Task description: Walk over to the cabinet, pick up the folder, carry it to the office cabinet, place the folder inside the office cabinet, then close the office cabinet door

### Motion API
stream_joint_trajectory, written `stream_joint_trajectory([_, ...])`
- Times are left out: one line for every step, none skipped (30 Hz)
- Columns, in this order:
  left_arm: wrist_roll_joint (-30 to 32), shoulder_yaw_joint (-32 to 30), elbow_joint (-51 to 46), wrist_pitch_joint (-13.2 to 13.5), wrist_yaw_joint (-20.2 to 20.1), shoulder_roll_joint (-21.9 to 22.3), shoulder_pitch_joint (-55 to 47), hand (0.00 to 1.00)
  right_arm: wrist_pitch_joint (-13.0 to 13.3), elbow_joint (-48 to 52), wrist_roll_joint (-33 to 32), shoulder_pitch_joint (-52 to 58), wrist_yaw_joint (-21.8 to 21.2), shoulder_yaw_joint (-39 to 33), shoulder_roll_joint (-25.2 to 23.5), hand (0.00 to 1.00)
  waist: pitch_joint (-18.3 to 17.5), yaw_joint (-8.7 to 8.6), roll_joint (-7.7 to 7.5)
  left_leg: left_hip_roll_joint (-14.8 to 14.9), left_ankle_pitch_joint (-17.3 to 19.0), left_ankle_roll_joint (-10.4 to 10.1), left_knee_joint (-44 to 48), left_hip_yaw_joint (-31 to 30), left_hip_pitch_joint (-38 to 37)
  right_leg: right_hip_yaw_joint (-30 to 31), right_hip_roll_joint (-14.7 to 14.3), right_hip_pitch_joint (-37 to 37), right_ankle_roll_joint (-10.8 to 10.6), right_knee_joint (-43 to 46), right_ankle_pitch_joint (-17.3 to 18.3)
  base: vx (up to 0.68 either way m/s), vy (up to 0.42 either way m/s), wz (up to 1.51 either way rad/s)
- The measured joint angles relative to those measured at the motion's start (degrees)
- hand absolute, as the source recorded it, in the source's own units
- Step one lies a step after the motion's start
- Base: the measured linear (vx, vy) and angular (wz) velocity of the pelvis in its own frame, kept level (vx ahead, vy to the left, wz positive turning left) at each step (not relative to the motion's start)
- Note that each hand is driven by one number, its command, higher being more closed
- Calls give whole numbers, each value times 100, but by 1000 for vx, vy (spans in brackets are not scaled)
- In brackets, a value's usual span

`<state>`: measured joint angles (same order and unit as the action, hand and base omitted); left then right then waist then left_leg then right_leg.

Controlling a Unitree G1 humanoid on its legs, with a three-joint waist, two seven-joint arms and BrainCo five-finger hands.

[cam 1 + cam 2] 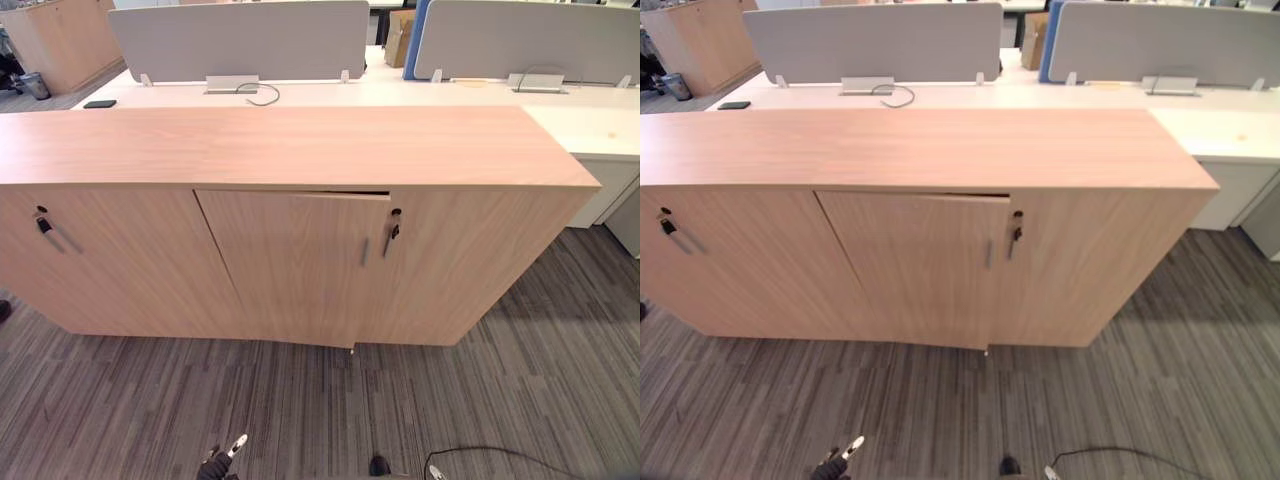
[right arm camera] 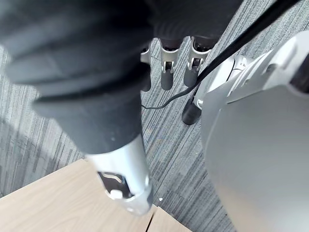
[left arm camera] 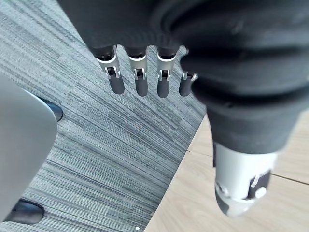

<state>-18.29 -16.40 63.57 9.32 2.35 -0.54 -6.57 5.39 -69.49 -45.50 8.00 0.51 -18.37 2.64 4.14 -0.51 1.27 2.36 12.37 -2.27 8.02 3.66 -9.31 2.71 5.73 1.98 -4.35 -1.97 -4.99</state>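
A long wooden office cabinet point(image 1: 290, 150) stands right in front of me on the carpet. Its middle door point(image 1: 290, 265) is slightly ajar, with a thin dark gap along its top edge and a slim handle point(image 1: 364, 252) near its right side. A key point(image 1: 394, 225) hangs in the lock beside it, and another key point(image 1: 42, 222) at the far left. My left hand point(image 3: 140, 79) hangs low over the carpet, fingers straight and holding nothing; it also shows at the bottom edge point(image 1: 220, 462). My right hand point(image 2: 166, 72) hangs the same way, open and empty.
Behind the cabinet are white desks point(image 1: 590, 125) with grey divider screens point(image 1: 240, 40). A black phone point(image 1: 99, 103) lies on the left desk and a cardboard box point(image 1: 400, 35) stands further back. Another wooden cabinet point(image 1: 60, 40) stands at the far left. Grey striped carpet point(image 1: 500, 380) covers the floor.
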Motion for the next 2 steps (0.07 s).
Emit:
stream_joint_trajectory([-89,-33,30,-2,-2,1,0,0,0,-4,2,33,-8,-29,-14,0,-62,-7,-16,38,0,-1,-6,-3,-21,-57,-31,45,-2,-72,-2,166,-9,-8])
stream_joint_trajectory([-157,-32,37,-2,-2,2,-1,0,-1,-4,6,47,-11,-30,-14,0,-74,-7,-15,52,1,-3,-17,-2,-57,-78,-42,90,-2,-116,-2,55,-4,-4])
